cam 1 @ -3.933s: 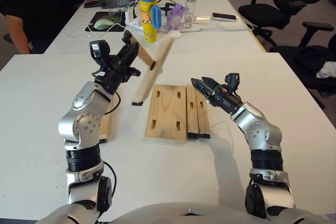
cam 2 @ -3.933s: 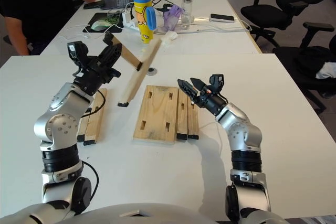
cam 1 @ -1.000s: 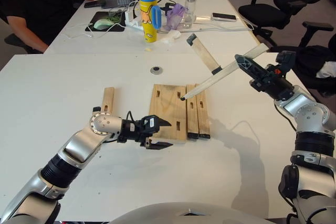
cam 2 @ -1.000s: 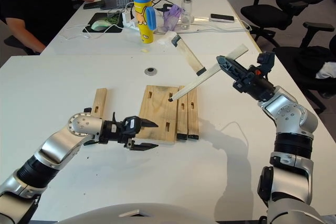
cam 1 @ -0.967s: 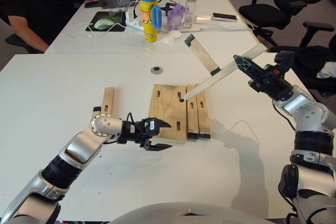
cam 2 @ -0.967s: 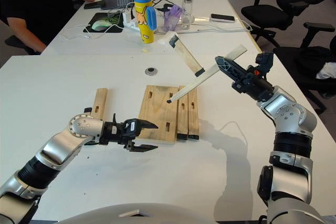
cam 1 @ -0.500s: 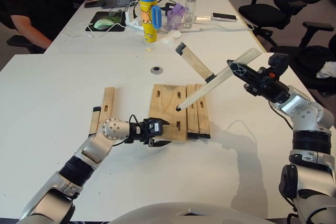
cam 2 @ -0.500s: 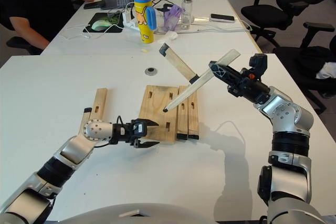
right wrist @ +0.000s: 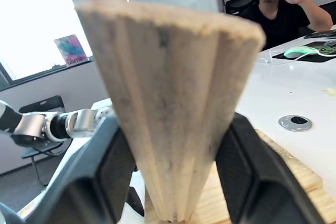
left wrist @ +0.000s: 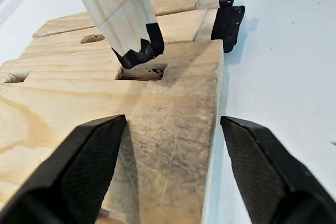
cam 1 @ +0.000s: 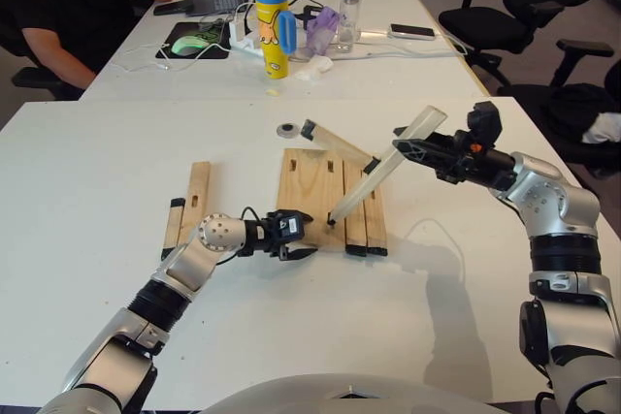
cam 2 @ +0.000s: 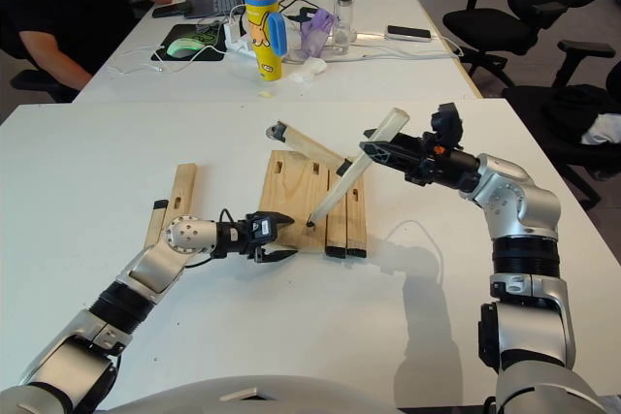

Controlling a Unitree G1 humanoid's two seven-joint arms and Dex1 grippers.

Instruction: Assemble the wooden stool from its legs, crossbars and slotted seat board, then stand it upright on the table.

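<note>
Now leg (cam 1: 375, 173) (pinched in right fingers (right wrist: 254, 177)) has dipped to seat board (cam 1: 305, 187); left fingers (left wrist: 86, 163) spread.

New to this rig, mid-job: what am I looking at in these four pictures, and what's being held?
A humanoid robot with two arms, each ending in a two-fingered tool. Two pictures look down from its head over a white table; one comes from each wrist. On the table lies a slotted seat board, with wooden bars either side. The right tool grips a wooden leg, black tip at a slot. The left tool sits open at the board's near edge.
</note>
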